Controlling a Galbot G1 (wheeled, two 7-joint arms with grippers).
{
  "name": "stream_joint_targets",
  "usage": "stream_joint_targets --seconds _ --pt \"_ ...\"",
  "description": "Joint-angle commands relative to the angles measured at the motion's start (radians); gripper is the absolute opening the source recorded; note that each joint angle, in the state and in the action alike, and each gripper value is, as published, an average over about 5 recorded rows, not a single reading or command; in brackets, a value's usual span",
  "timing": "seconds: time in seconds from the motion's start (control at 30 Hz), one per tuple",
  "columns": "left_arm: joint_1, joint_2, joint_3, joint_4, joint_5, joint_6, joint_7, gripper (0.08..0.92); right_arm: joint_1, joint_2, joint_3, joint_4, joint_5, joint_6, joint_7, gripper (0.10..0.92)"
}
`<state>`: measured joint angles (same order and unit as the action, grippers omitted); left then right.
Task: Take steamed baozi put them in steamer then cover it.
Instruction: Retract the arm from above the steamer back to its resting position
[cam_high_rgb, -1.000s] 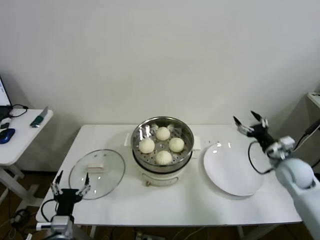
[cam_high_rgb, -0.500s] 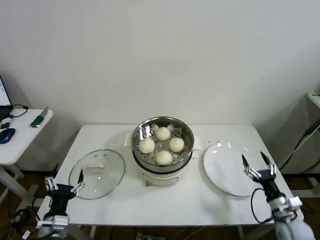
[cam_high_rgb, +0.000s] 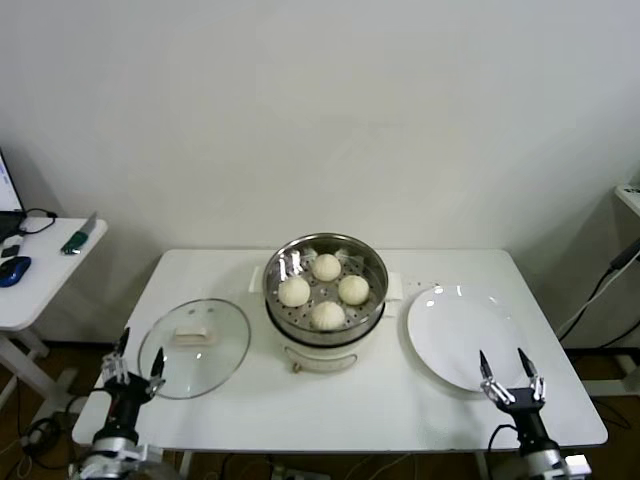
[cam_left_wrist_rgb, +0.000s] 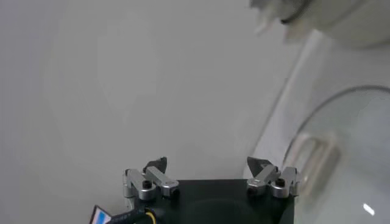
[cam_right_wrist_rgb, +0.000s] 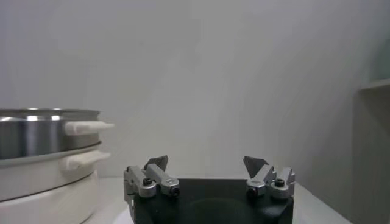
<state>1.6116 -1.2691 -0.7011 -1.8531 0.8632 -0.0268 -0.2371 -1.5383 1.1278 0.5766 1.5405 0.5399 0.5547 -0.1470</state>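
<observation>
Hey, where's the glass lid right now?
In the head view, the cover lies flat on the table, left of the steamer, near the left gripper.

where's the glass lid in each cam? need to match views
Head view: the glass lid lies flat on the white table, near its left front corner, left of the steamer, just ahead of the open left gripper.
Left wrist view: the lid's rim and whitish bar handle show beyond the gripper, at the picture's right.
Right wrist view: not in it.
Shared landmark: the steamer, seen from the side by the right wrist.
</observation>
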Motion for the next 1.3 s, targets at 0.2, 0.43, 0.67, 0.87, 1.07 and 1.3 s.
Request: stream_joint_targets --seconds 0.2,0.43,0.67,0.87,1.07,1.3 --pt "-0.156 -0.003 0.029 0.294 0.294 -0.018 -0.058 0.823 -0.033 0.051 -0.001 -0.031 -0.041 0.042 0.013 0.823" --pt "-0.237 -0.013 0.061 0.341 0.304 -0.008 -0.064 0.823 -0.036 0.056 0.005 -0.011 -0.039 0.029 0.02 0.823" --pt "-0.293 -0.02 0.108 0.367 0.307 0.01 -0.062 0.823 -0.045 0.056 0.017 0.007 -0.042 0.018 0.024 0.823" --pt "-0.334 -0.036 0.131 0.422 0.323 0.012 -0.065 0.823 -0.055 0.055 0.031 0.021 -0.039 0.016 0.027 0.823" --pt "-0.369 -0.04 0.146 0.443 0.34 0.017 -0.066 0.823 -0.064 0.058 0.037 0.029 -0.039 0.016 0.027 0.823" --pt "-0.4 -0.037 0.143 0.492 0.374 0.017 -0.076 0.823 -0.069 0.064 0.048 0.05 -0.04 0.01 0.027 0.823"
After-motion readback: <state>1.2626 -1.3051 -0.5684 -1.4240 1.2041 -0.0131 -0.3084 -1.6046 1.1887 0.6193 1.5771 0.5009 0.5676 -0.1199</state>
